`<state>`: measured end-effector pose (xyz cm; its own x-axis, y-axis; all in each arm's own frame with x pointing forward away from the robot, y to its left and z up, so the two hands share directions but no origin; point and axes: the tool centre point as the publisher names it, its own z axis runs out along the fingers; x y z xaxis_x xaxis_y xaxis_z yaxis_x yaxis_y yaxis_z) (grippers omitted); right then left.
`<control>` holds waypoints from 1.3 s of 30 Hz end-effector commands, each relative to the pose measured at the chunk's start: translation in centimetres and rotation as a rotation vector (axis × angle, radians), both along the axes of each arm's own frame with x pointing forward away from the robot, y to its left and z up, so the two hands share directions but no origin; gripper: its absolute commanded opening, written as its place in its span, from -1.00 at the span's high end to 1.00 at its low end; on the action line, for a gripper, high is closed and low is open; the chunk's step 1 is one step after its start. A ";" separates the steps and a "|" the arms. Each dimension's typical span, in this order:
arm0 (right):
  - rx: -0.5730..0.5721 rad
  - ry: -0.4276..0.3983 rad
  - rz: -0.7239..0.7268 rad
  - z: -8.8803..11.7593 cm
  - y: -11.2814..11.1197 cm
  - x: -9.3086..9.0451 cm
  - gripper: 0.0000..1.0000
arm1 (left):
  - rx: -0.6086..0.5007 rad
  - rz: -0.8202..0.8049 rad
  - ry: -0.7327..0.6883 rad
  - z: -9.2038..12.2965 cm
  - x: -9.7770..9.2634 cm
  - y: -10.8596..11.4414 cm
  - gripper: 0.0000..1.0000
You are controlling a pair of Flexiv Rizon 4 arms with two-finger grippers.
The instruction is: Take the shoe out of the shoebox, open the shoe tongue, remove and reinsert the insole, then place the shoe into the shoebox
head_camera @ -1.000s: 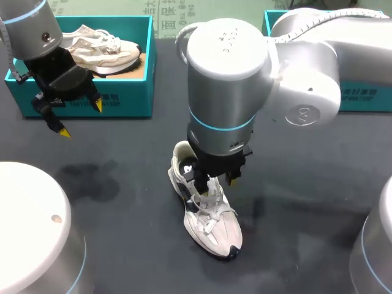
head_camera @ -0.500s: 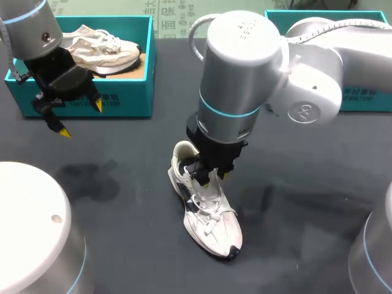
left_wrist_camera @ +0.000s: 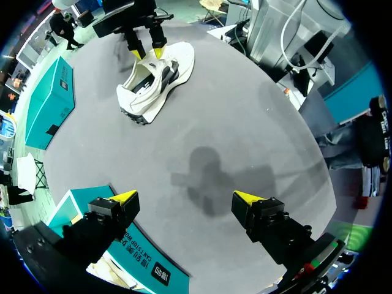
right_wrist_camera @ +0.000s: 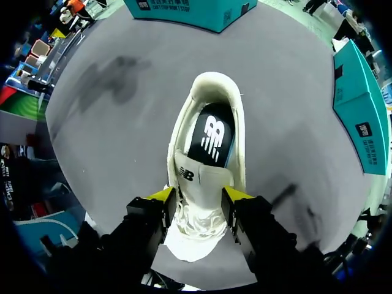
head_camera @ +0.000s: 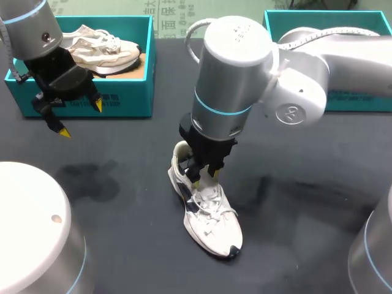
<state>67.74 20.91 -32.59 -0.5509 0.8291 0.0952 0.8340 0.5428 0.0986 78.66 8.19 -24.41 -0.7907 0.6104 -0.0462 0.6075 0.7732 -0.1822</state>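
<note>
Far left, the left fingers (head_camera: 97,105) hang spread wide open with nothing in them, just in front of the teal shoebox (head_camera: 86,105), which has another pale shoe (head_camera: 101,44) sitting in it. Middle of the dark surface (head_camera: 122,202): the white shoe (head_camera: 213,225) sits upright on its sole, well apart from that box. The right fingers (right_wrist_camera: 162,196) come straight down on it and are pinched on the tongue (right_wrist_camera: 202,177) from both sides. Second teal box (head_camera: 361,101) at the far right.
</note>
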 end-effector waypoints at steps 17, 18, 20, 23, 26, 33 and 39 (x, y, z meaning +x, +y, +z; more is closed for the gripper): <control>-0.057 -0.027 -0.015 1.0 1.3 -0.6 0.04 | 0.002 0.000 -0.003 0.0 -0.1 0.0 -1.00; -0.062 -0.031 -0.023 1.0 1.2 -0.7 0.05 | 0.002 0.000 -0.003 0.0 -0.1 0.0 -1.00; -0.071 -0.032 -0.035 0.8 0.7 -0.8 0.07 | 0.002 0.000 -0.003 0.0 -0.1 0.0 -1.00; -0.079 -0.026 -0.045 0.3 -0.2 -0.7 0.19 | 0.002 0.000 -0.003 0.0 -0.1 0.0 -1.00; -0.079 -0.016 -0.045 -0.1 -0.5 -0.6 0.22 | 0.002 0.000 -0.003 0.0 -0.1 0.0 -1.00; -0.064 -0.007 -0.021 -1.1 -0.7 0.0 0.25 | 0.002 0.000 -0.003 0.0 -0.1 0.0 -1.00; -0.055 0.003 -0.006 -2.3 -1.3 0.8 0.33 | 0.002 0.000 -0.003 0.0 -0.1 0.0 -1.00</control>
